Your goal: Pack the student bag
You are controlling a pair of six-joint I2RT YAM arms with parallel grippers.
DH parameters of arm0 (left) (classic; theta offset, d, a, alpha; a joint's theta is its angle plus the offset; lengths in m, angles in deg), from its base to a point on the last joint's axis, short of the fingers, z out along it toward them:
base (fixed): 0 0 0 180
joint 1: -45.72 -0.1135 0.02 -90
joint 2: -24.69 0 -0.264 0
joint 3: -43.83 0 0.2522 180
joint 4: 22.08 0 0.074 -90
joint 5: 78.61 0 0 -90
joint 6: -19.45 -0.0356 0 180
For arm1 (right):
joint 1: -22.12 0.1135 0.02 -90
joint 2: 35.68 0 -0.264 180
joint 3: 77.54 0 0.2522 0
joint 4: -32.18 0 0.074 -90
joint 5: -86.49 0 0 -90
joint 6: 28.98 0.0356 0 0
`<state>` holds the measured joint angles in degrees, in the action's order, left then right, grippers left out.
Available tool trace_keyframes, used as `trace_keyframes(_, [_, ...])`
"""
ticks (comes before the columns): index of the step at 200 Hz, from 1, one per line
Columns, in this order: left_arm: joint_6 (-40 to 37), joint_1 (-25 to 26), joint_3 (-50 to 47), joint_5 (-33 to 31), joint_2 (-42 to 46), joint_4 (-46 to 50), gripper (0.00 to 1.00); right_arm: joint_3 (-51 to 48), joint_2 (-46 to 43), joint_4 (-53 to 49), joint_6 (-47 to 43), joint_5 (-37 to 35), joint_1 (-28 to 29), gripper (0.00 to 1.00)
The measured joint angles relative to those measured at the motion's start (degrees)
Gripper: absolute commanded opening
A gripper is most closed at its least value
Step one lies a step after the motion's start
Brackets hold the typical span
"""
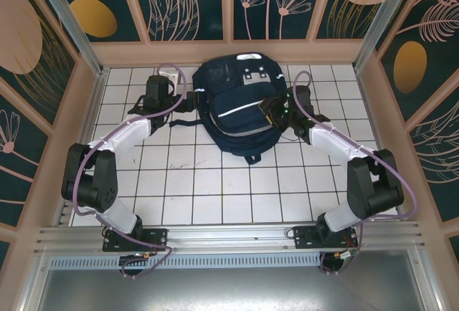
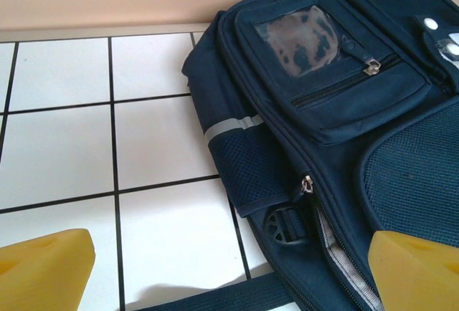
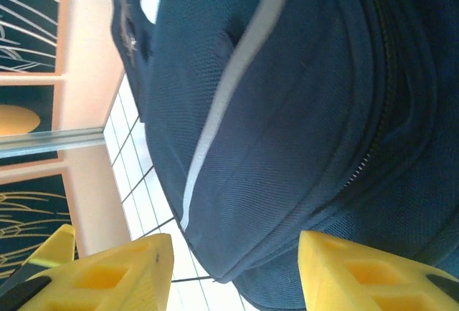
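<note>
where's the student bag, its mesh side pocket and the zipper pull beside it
student bag (image 1: 233,99), top external view, front panel
mesh side pocket (image 2: 252,171), left wrist view, middle of the mesh
zipper pull (image 2: 307,184), left wrist view, metal tab

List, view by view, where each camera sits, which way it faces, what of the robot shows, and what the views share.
Top external: above and behind the bases, looking down at the white tiled table; both arms, left gripper and right gripper beside the large dark navy fabric backpack.
Left wrist: low over the table, facing the backpack's mesh side pocket; yellow fingers wide apart.
Right wrist: close to the backpack's white reflective stripe; yellow fingers apart.
Shared: all three show backpack and table.
</note>
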<state>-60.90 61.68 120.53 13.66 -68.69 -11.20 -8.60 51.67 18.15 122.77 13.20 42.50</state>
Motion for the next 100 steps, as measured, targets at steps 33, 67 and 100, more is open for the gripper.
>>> trace_keyframes(33, [-0.57,0.00,-0.07,0.07,0.00,-0.39,0.97,-0.07,0.85,0.46,4.94,0.11,0.07,0.49])
trace_keyframes(67, [-1.05,0.00,-0.17,0.48,-0.02,-0.39,0.96,0.02,3.15,2.05,7.58,0.11,0.07,0.31])
trace_keyframes(100, [-1.92,0.00,-0.17,2.01,-0.02,-0.39,0.94,0.98,7.17,1.66,7.89,0.09,0.04,0.13])
